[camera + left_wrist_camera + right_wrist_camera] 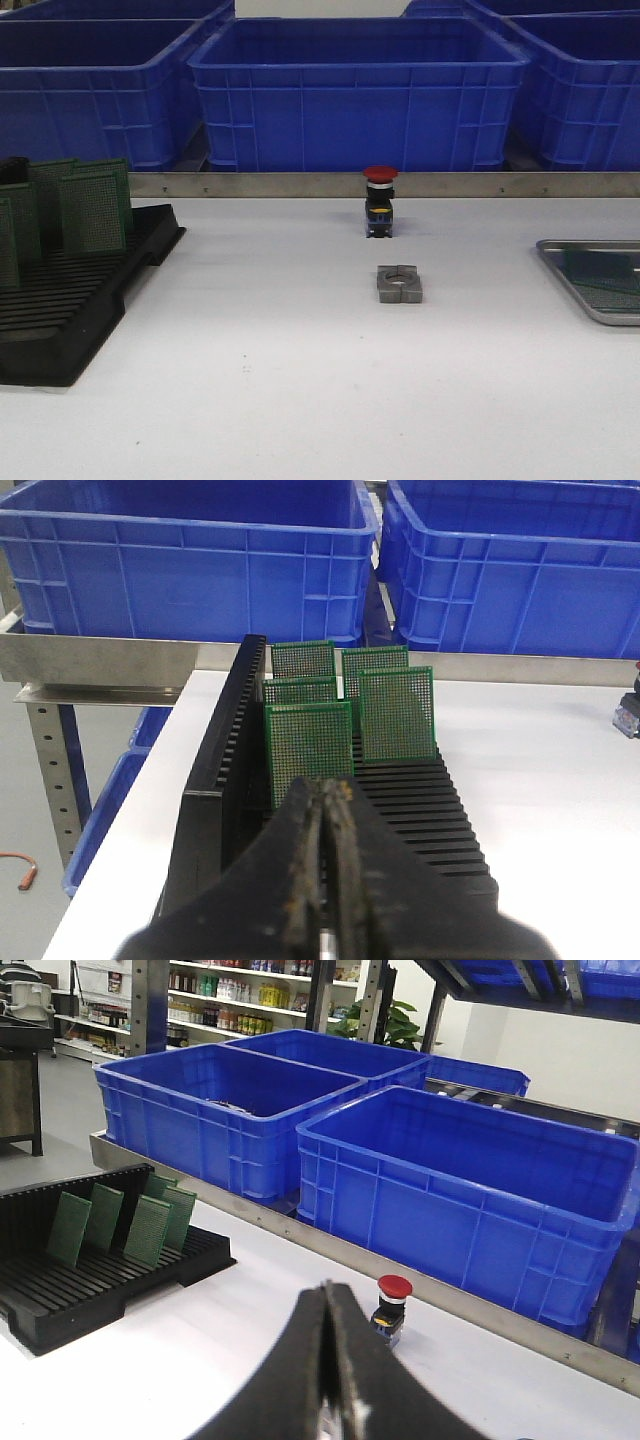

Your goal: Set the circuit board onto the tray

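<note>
Several green circuit boards (92,208) stand upright in the black slotted rack (80,310) at the table's left; they also show in the left wrist view (310,745) and the right wrist view (148,1228). The silver-grey tray (592,300) lies at the right edge, with a green board (605,270) flat in it. My left gripper (329,788) is shut and empty, just short of the nearest board in the rack. My right gripper (327,1288) is shut and empty, above the table. Neither gripper shows in the front view.
A red-capped push button (380,200) stands at the table's back middle; it also shows in the right wrist view (390,1305). A small grey metal block (399,283) lies in front of it. Blue plastic bins (355,90) line the rear behind a metal rail.
</note>
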